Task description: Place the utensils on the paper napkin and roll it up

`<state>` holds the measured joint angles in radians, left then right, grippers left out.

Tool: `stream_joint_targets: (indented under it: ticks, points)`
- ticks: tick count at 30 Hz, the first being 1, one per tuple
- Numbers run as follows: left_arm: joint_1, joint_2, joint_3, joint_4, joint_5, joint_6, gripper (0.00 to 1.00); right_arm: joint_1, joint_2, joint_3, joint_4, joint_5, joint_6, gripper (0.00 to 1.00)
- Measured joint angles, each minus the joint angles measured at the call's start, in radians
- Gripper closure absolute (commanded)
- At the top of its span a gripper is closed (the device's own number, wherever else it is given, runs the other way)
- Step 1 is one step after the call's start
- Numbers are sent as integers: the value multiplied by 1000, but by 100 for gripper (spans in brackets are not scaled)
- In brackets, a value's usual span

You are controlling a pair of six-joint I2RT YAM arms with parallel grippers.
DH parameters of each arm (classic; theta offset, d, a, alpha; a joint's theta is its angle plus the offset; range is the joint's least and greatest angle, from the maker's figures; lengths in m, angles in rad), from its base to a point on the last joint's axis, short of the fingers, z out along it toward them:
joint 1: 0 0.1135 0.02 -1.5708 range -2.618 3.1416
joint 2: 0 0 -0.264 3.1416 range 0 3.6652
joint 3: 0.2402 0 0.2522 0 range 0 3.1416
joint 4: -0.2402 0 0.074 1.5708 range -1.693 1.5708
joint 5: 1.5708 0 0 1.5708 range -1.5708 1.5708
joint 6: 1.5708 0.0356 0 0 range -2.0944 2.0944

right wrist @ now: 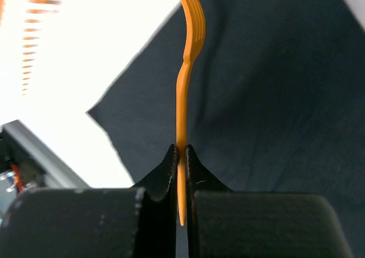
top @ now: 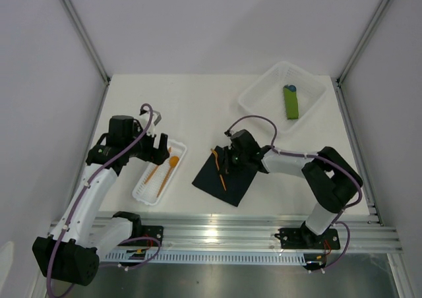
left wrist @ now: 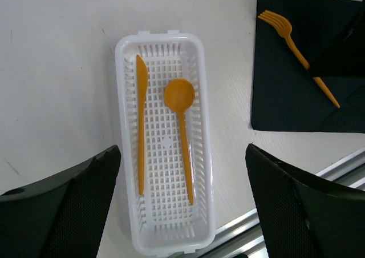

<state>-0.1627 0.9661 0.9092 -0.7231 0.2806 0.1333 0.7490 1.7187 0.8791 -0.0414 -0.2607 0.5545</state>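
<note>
**Positions.** The right gripper (right wrist: pixel 181 155) is clamped on the fork (right wrist: pixel 182 98) around the middle of the handle. The fork sits over the napkin (top: pixel 241 186), tines toward 11 o'clock in the top view. The knife (left wrist: pixel 141 138) and spoon (left wrist: pixel 181 121) lie side by side in the tray (left wrist: pixel 121 98), at 9 o'clock from the napkin. The left gripper (top: pixel 160 150) hangs above the tray with its jaws wide and nothing between them. A basket (top: pixel 254 107) holding a green bundle (top: pixel 291 102) stands at 1 o'clock from the napkin and is not part of this job.

**Handling.**
- Cutlery: probably light, thin, stiff plastic with a smooth surface, so it may twist or slip in the jaws. Take each piece across the mid-handle. The tray walls leave little room at either end.
- Napkin: thin, soft paper that will likely slide or crease if dragged. Lift it by an edge or corner, and keep the cutlery on it as weight while rolling.

**Not visible.**
- Whether the fork touches the napkin or is held just above it cannot be told.
- The right wrist view cuts off the tine tips at 12 o'clock.
- In the left wrist view, the right gripper covers part of the fork handle, and the frame crops the napkin at 3 o'clock.
</note>
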Motion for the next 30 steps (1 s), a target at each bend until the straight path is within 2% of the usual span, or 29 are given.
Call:
stream_joint_targets:
  ticks: [5, 10, 14, 17, 21, 25, 30]
  points:
    - [3, -1, 26, -34, 131, 66, 12, 0, -145, -37, 51, 6, -26, 100]
    - [4, -9, 100, -73, 423, 153, 14, 19, -426, -163, 230, 3, -89, 100]
    - [3, -30, 159, -46, 659, 161, 14, 32, -604, -214, 431, -48, -144, 100]
    - [-17, -32, 200, -1, 760, 141, 17, 40, -635, -214, 555, -116, -177, 100]
    - [-95, -29, 244, 66, 842, 101, 18, 62, -612, -192, 614, -202, -214, 100]
    - [-146, -16, 282, 104, 861, 80, 21, 77, -591, -170, 645, -275, -236, 100]
    - [-155, 0, 307, 140, 866, 65, 22, 88, -594, -163, 693, -338, -253, 100]
